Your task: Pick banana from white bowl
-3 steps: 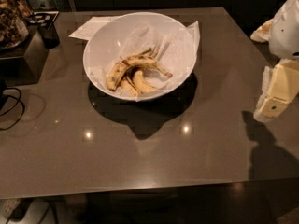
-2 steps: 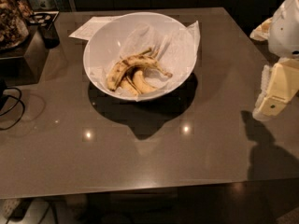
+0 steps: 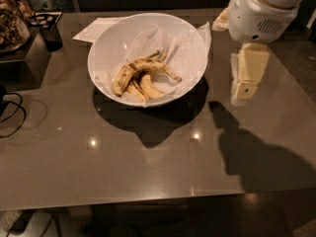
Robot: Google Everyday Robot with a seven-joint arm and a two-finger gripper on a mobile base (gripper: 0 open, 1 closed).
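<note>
The white bowl (image 3: 106, 43) stands on the dark table, lined with crinkled white paper. The banana (image 3: 143, 64), long, arched and streaked with dark brown, lies on top of shorter, paler bananas (image 3: 146, 87) at the bowl's bottom. My gripper (image 3: 248, 78) is a cream-coloured piece hanging from the white arm housing (image 3: 259, 9). It is to the right of the bowl, outside its rim, above the table and apart from the banana. It holds nothing that I can see.
A sheet of paper (image 3: 94, 28) lies behind the bowl at the left. A dark cup (image 3: 52, 33) and a cluttered box (image 3: 15, 38) stand at the far left, with black cables (image 3: 12, 110) beside them. The table's front edge (image 3: 148, 199) is near.
The arm and gripper have moved left, closer to the bowl's right rim. The bowl and bananas have not moved.
</note>
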